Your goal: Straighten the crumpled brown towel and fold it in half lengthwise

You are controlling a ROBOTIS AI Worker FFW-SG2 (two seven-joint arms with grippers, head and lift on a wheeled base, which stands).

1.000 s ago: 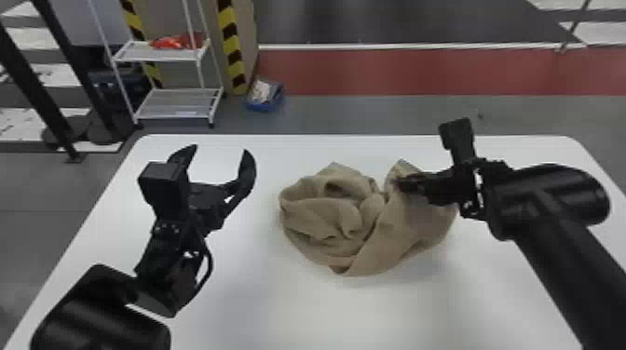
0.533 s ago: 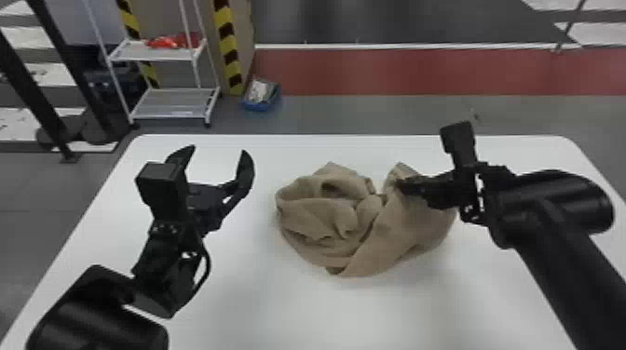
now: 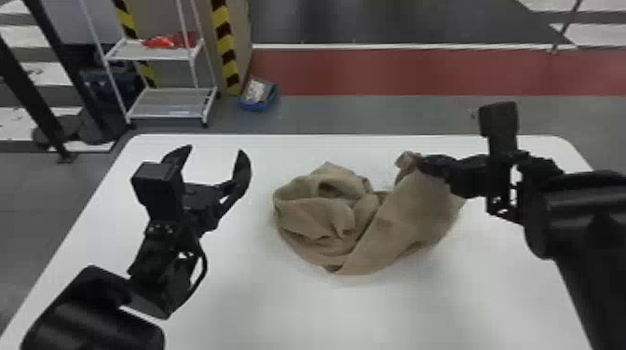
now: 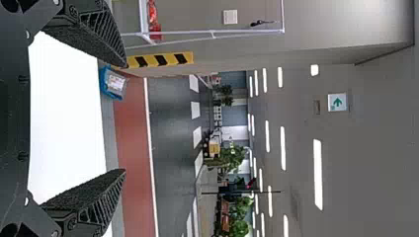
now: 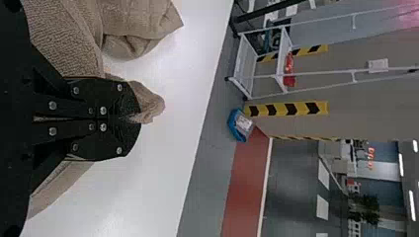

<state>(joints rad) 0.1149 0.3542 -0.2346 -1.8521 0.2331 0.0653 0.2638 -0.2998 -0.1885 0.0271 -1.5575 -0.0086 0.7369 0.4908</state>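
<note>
Head view: left gripper (image 3: 214, 149) is hanging wide, right gripper (image 3: 420, 163) is pinching brown towel (image 3: 405, 228) at far right, likely handling soft, light, wanting left-edge hold

One left tool (image 3: 215, 150), one right tool (image 3: 423, 164), both mine, two black fingers (image 4: 91, 195) each | one brown towel (image 3: 405, 228) | one white worktop (image 3: 261, 316) | one metal rack (image 3: 191, 56), two shelves (image 3: 144, 52) in the head view | one blue bin (image 3: 254, 106) | one green arrow sign (image 4: 337, 102)

Rumpled brown towel (image 3: 321, 214) on the white table (image 3: 298, 312), an end in the right claw (image 3: 423, 164) (left claw (image 3: 215, 150) agape)
</note>
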